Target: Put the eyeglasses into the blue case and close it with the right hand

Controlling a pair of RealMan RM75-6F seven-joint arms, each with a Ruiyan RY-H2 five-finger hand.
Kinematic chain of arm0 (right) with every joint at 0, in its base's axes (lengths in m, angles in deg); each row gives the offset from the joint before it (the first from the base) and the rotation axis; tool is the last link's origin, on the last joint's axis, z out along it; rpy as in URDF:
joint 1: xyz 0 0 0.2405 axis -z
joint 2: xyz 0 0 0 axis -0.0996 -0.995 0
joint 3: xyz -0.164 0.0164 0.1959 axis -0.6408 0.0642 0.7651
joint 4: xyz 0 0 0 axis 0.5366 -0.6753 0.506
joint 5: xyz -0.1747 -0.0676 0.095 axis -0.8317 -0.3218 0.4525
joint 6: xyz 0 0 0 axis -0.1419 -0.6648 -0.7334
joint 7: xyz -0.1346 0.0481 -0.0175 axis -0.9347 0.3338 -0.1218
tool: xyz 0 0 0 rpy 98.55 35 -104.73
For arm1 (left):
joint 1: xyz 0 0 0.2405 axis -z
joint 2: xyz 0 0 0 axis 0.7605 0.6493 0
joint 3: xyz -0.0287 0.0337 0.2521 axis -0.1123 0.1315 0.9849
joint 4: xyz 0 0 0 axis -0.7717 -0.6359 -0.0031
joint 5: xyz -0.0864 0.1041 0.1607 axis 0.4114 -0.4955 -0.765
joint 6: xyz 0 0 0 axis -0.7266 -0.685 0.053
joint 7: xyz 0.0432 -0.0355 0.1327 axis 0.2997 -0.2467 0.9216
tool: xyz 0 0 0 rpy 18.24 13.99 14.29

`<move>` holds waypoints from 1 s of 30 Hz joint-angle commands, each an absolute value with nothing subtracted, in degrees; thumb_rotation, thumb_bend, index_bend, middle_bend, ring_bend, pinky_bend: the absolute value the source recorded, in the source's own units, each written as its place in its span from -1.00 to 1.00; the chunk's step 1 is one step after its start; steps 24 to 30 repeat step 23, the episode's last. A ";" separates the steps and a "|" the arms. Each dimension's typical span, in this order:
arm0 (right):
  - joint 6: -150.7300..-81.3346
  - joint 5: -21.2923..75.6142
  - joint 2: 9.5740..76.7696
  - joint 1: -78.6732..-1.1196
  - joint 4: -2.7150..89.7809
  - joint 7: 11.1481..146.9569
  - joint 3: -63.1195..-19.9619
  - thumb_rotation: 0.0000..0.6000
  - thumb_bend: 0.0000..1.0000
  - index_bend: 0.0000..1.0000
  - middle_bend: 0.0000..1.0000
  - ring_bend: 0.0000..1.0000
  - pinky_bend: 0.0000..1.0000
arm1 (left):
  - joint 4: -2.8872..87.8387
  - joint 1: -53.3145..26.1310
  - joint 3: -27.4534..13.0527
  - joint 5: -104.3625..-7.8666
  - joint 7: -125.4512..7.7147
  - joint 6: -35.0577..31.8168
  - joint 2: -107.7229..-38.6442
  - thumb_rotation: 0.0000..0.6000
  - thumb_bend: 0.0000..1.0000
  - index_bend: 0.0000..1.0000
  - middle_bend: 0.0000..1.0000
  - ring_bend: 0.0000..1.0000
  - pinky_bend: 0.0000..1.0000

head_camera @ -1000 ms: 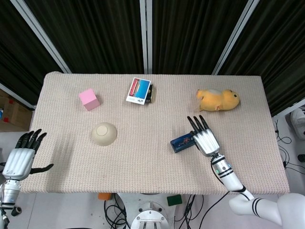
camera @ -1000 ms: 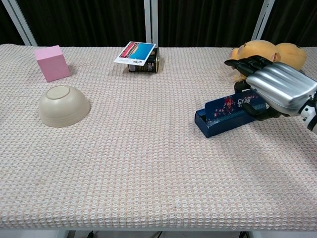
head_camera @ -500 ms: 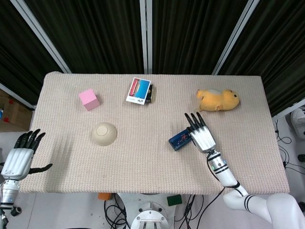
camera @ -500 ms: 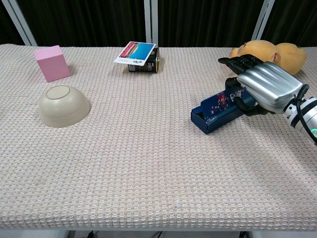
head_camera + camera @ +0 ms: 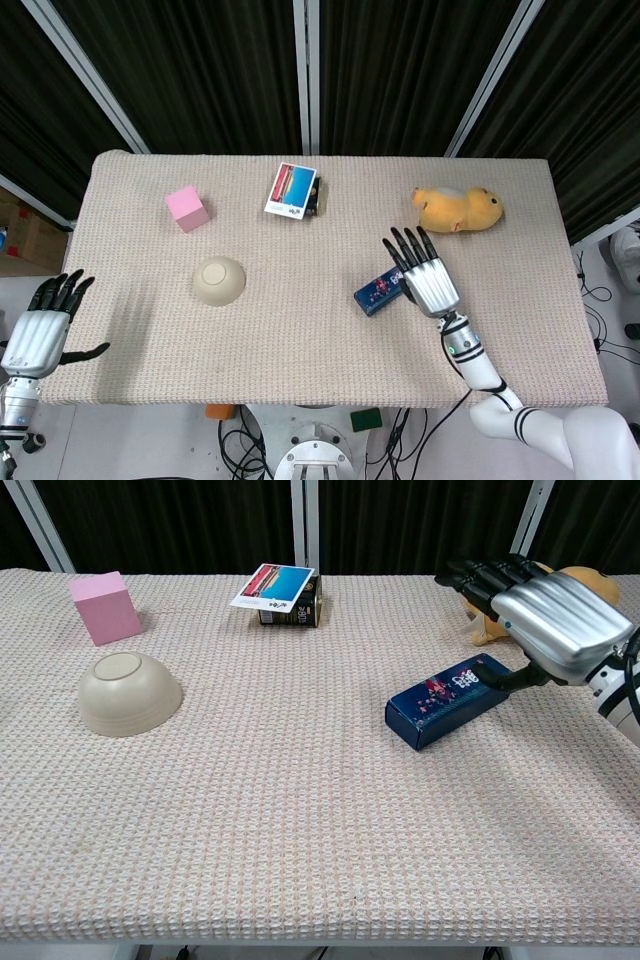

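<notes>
Here the blue case (image 5: 446, 701) lies lid-down and apparently closed on the tabletop (image 5: 300, 810), near its right side, between the bowl (image 5: 130, 692) and the plush toy (image 5: 458, 209). Your right hand (image 5: 545, 620) hovers over the case's far end, fingers (image 5: 478, 577) extended and spread, holding nothing; whether the thumb touches the case cannot be told. The glasses are not visible, presumably inside. Treat the case as light, rigid and smooth: it will slide if pushed sideways, so press downward on the lid's free edge. Your left hand (image 5: 40, 329) rests open off the tabletop's edge.
</notes>
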State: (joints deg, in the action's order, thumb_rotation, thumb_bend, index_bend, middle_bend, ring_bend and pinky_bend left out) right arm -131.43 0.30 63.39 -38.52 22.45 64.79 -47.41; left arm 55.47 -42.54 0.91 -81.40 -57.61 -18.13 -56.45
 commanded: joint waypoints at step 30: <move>-146.58 7.77 30.32 -7.28 55.73 65.41 -59.30 1.00 -0.33 -1.00 -1.00 -1.00 -1.00 | 52.19 -44.49 0.46 -85.11 -59.02 -25.65 -59.04 0.48 -0.96 -0.82 -1.00 -1.00 -0.84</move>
